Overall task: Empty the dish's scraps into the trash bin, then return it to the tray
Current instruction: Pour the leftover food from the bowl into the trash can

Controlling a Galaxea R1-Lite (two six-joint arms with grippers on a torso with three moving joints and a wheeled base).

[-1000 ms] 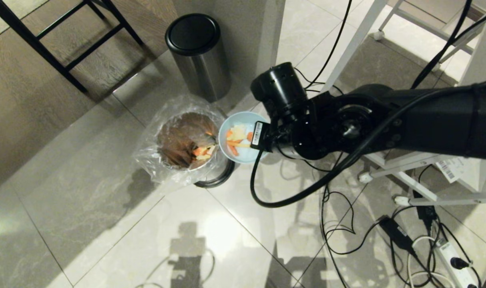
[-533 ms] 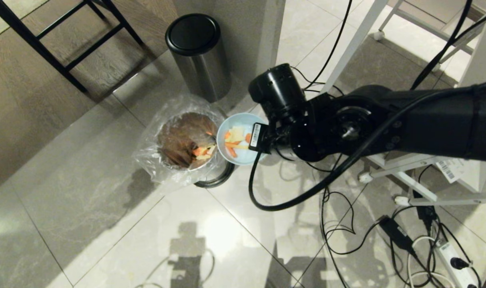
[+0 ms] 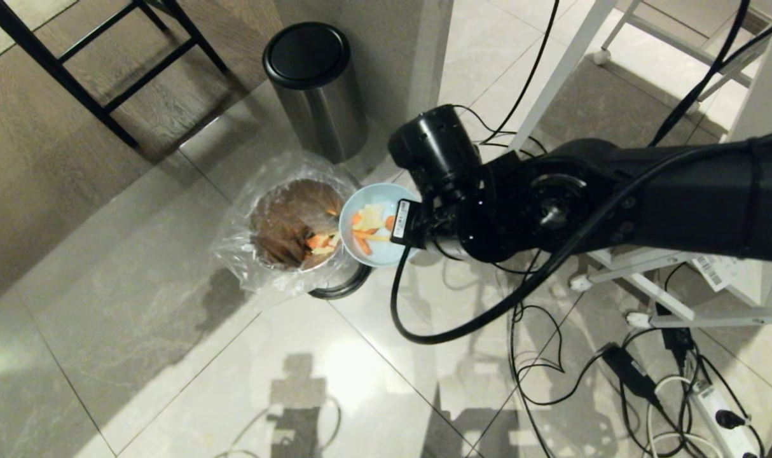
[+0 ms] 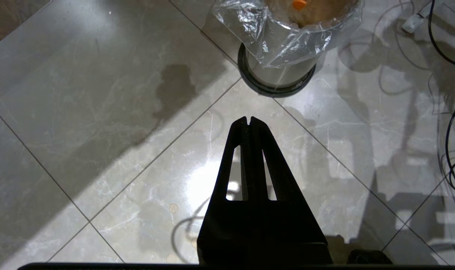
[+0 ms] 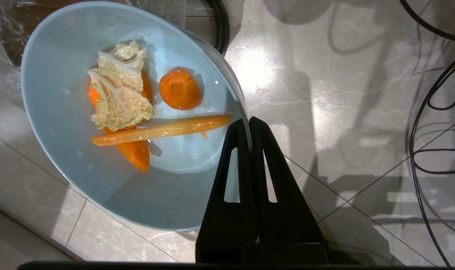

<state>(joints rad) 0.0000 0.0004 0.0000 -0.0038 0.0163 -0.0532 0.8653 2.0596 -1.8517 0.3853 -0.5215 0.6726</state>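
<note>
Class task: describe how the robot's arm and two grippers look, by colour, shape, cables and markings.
The right arm is glossy black with rounded joint housings, a thick black cable looping beneath, and a white barcode label. The left gripper and right gripper have flat black tapered fingers with slot cut-outs.

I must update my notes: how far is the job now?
Done: the right gripper has the bowl pinched by its rim, beside the lined bin. In hand: tipping has not emptied it; the scraps lie inside. Left: dumping, then returning it to the tray, not in view.
</note>
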